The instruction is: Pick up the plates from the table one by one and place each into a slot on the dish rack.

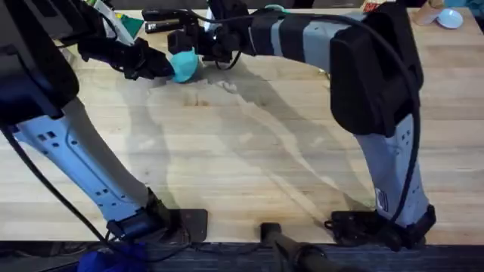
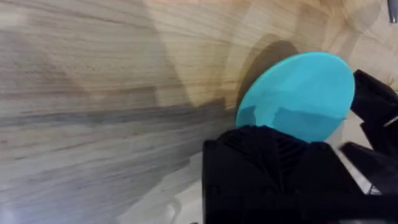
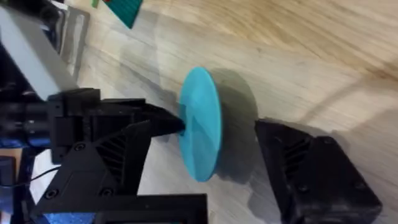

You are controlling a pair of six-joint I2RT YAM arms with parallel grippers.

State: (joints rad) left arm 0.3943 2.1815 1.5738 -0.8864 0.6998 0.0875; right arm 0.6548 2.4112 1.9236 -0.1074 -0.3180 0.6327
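Close in: black finger (image 3: 112,168) of right gripper (image 3: 217,155), spread wide, straddling teal plate (image 3: 202,124) without touching | plate on edge above table (image 1: 242,151), far left-centre | pinched at rim by left gripper (image 1: 162,66), clenched | likely light, stiff, slick plastic; best taken across rim, faces flat to pads | handover probably next.

Upper right in the overhead view, a light sky-blue round plastic plate (image 1: 451,18) lies just beside a tan, wood-coloured object (image 1: 432,10) cut off by the frame. Upper left, a dark green ribbed flat piece (image 1: 130,25) (image 3: 126,10) sits near two slim black bars (image 1: 168,13). A bright blue bundle, perhaps cloth (image 1: 102,262), lies at the lower left edge.
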